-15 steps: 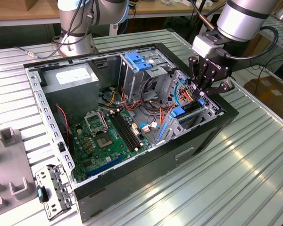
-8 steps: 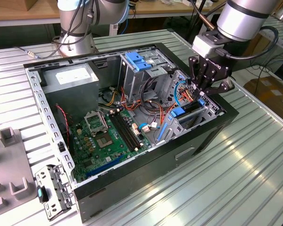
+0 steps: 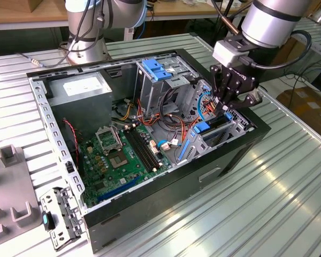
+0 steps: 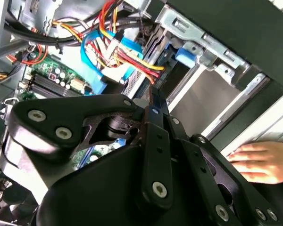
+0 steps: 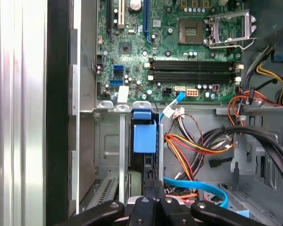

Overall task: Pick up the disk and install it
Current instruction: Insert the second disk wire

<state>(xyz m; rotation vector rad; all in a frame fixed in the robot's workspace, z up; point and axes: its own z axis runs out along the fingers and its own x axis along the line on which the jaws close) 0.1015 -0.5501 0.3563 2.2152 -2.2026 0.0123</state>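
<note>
The disk (image 3: 201, 127) stands on edge in the drive bay at the front corner of the open computer case (image 3: 150, 206). Little more than its blue side rail (image 5: 145, 134) shows in the slot; the same blue piece (image 4: 186, 55) appears in the second wrist view. My gripper (image 3: 224, 107) hangs just above that bay. Its thin black fingers are pressed together, shut, with the tips (image 5: 153, 184) at the disk's upper edge. I cannot see whether they touch it. In the second wrist view the gripper (image 4: 153, 94) points into the same slot beside the bundled cables.
A grey power-supply box (image 3: 80, 88) fills the case's far corner, next to a metal cage with a blue latch (image 3: 158, 69). The green motherboard (image 3: 117, 155) lies on the case floor. Coloured cables (image 5: 188, 146) cross beside the bay. A person's hand (image 4: 264, 160) rests outside the case.
</note>
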